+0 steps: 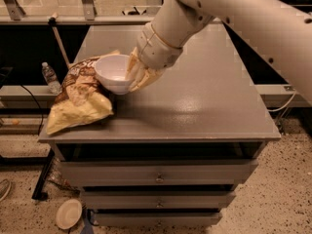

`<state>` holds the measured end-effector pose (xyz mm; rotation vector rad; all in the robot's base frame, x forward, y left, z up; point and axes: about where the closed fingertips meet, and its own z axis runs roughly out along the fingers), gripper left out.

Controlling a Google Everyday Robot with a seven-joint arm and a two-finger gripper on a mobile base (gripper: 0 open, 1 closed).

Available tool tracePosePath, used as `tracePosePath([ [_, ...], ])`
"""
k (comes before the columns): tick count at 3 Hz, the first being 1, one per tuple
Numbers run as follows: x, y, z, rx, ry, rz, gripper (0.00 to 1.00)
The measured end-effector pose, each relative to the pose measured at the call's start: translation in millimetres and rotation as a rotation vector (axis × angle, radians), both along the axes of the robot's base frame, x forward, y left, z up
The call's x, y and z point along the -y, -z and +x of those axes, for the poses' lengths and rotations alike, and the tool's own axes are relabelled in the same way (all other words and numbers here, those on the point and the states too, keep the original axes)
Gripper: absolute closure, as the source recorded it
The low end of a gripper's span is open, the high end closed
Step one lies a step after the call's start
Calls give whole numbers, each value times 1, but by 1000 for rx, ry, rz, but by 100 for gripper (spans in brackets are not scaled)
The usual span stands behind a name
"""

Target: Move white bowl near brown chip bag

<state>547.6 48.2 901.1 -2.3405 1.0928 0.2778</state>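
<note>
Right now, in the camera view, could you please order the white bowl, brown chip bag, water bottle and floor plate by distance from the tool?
The tool sits over the table's left part.
1. white bowl: held in it.
2. brown chip bag: on the table, lower left.
3. water bottle: past the table's left edge.
4. plate: on the floor, bottom left.
</note>
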Motion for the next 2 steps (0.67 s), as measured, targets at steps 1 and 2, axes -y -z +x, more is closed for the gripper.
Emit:
tracePosePath([
  [1,-15,32,0,3,-50,-108,100],
  [2,-7,46,12,31,-26,-193,100],
])
